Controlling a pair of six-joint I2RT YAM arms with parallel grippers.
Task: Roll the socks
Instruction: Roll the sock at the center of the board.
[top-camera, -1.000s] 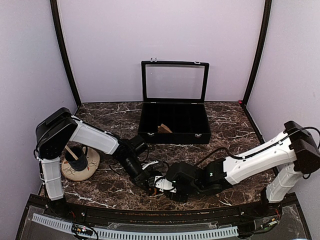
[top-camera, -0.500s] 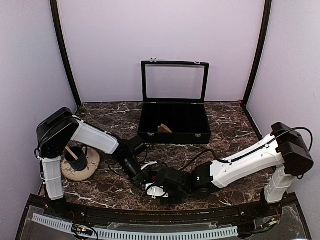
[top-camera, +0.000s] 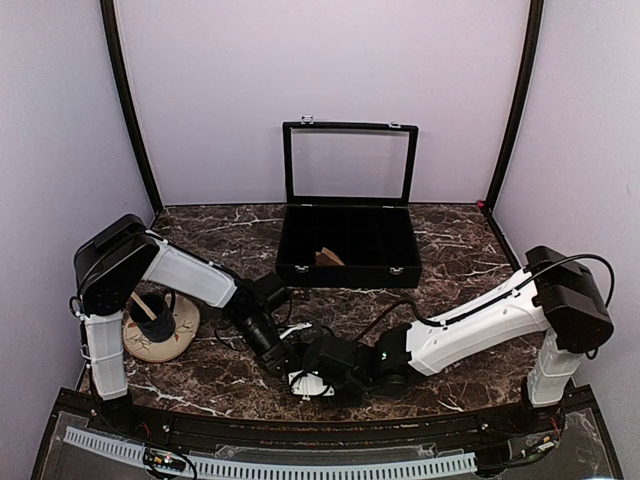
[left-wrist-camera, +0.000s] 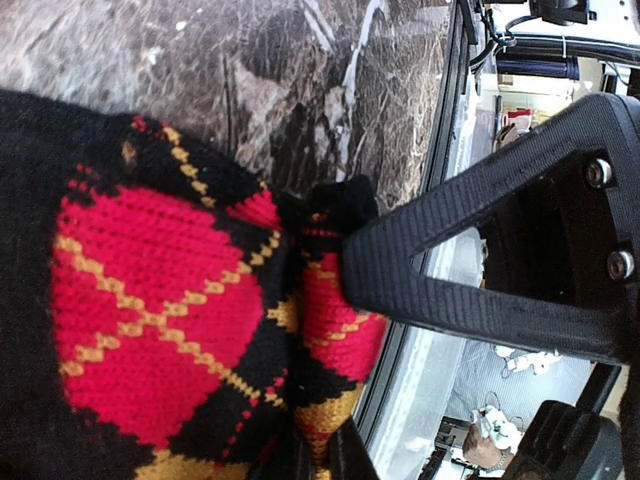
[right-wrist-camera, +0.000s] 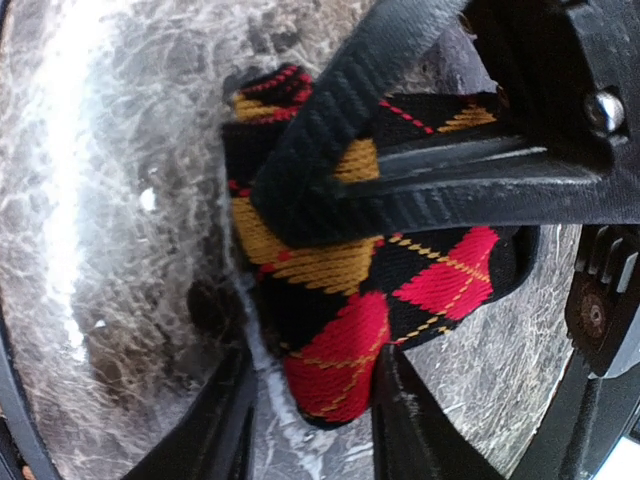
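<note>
Argyle sock (right-wrist-camera: 340, 330) (red, orange, black diamonds) bunched, folded over, on marble tabletop (right-wrist-camera: 90, 200).

**Red diamonds on black, over veined brown stone**

The argyle sock (left-wrist-camera: 150, 310) shows red diamonds on black knit. Thin orange-gold lines cross them, and a few diamonds are solid gold. The left fingers (left-wrist-camera: 480, 270) are matte black. The surface (top-camera: 450, 250) is dark brown marble with white veins. The case (top-camera: 345, 272) is black, and the sock (top-camera: 325, 257) inside it is plain tan-brown. The left arm (top-camera: 185, 275) and right arm (top-camera: 480, 325) are white with black joints. The walls (top-camera: 210, 90) are pale lilac.
</note>
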